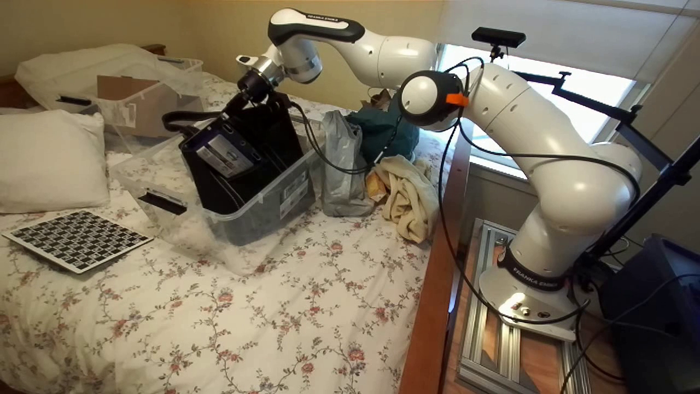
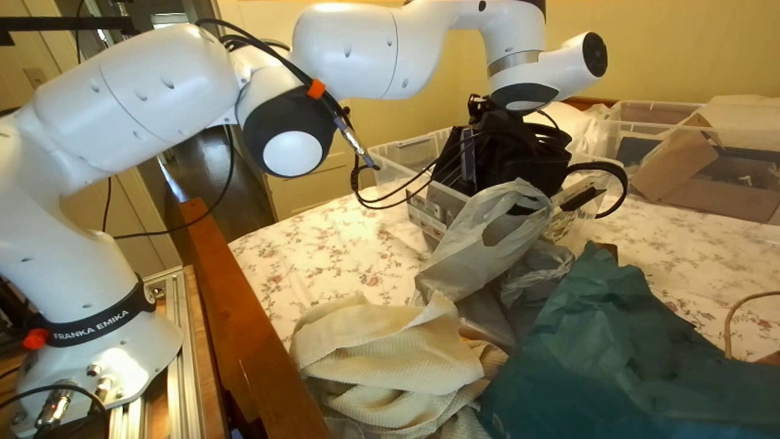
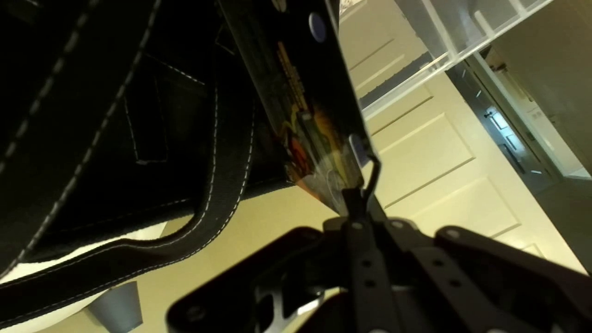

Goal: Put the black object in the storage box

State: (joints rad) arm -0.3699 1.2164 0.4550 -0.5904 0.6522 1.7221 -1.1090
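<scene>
floral bedspread [image 1: 306,306]: checkered board [image 1: 79,241] lay near white pillow [image 1: 49,164]. clear bin [image 1: 130,116] held brown cardboard [image 1: 123,87]. in both exterior views, cream cloth [image 2: 390,360] lay crumpled beside grey plastic bag [image 2: 469,262] and teal bag [image 2: 621,360]. wrist view: pale panelled door [image 3: 425,152] showed right of centre.

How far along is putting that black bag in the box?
Done: the black bag is over the storage box, seemingly partly inside. In hand: the tool appears clamped at the bag's edge. Left: the bag tilts, so probably settling it level and letting go.
</scene>
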